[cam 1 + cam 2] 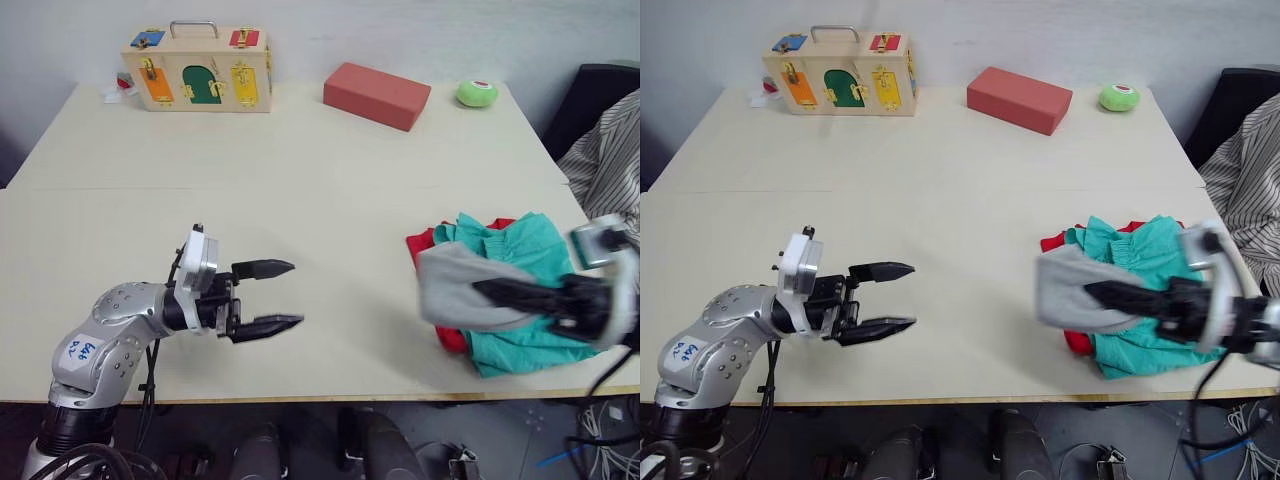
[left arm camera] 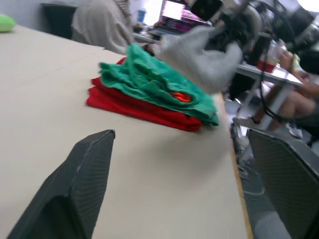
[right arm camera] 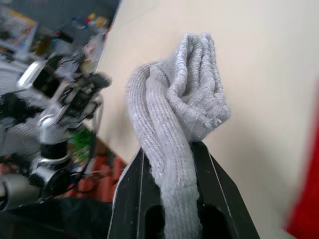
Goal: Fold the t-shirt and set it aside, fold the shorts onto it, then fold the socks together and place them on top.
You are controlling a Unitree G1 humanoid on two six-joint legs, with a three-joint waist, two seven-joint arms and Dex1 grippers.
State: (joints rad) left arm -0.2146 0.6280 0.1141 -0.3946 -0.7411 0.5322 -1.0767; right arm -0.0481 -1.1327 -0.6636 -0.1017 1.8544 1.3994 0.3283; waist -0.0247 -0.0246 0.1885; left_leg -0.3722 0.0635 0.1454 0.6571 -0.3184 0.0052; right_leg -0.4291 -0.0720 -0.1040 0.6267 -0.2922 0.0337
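On the tabletop (image 1: pixel 300 180), the folded shorts (image 1: pixel 520 290) lie stacked on the folded t-shirt (image 1: pixel 425 245) at the right edge. The right gripper (image 3: pixel 169 149) fingers pinch the bundled socks (image 3: pixel 179 109) beside the pile; placing them remains. The left gripper (image 1: pixel 275 297) hangs open, well apart.

Head cameras look down over the table (image 1: pixel 300 170) (wrist cameras sit low, close).

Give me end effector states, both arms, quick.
Left end effector: open, empty, over the table.
Right end effector: closed on the socks.
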